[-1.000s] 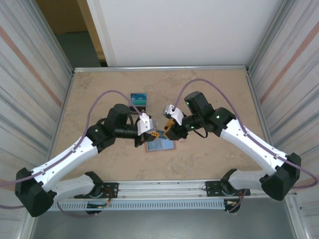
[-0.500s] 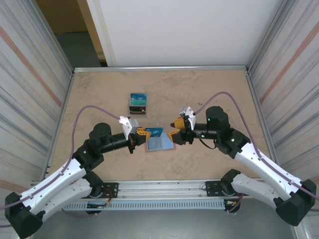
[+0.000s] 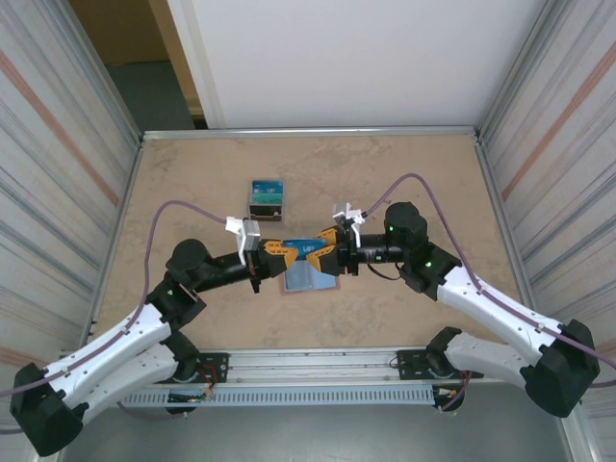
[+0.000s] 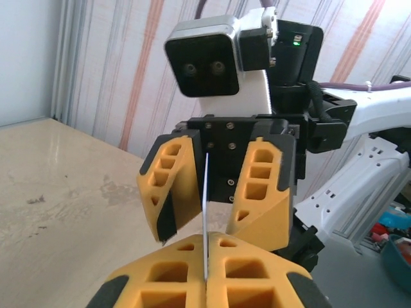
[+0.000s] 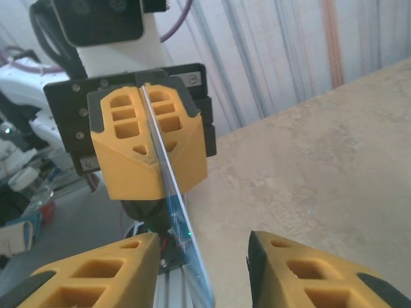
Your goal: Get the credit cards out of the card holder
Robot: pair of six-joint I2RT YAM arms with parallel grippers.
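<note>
My left gripper [image 3: 282,248] is shut on one end of a blue credit card [image 3: 306,247] and holds it level above the table. In the left wrist view the card [image 4: 205,192] stands edge-on, pinched in my left gripper [image 4: 207,240]. My right gripper [image 3: 327,252] faces it, open, its jaws on either side of the card's free end with a gap on each side. From the right wrist the card [image 5: 178,215] passes between my right gripper [image 5: 202,247]. The salmon-pink card holder [image 3: 310,280] lies open on the table just below the card, blue lining up.
A dark boxy stand [image 3: 267,199] with blue-teal cards sits behind the grippers toward the left. Corrugated walls close in the tan table [image 3: 423,173] on both sides, and a metal rail [image 3: 308,364] runs along the near edge.
The left gripper has lifted the card higher and turned it in the air and pulled back. The right gripper has moved left so its jaws now straddle the card's free end.
</note>
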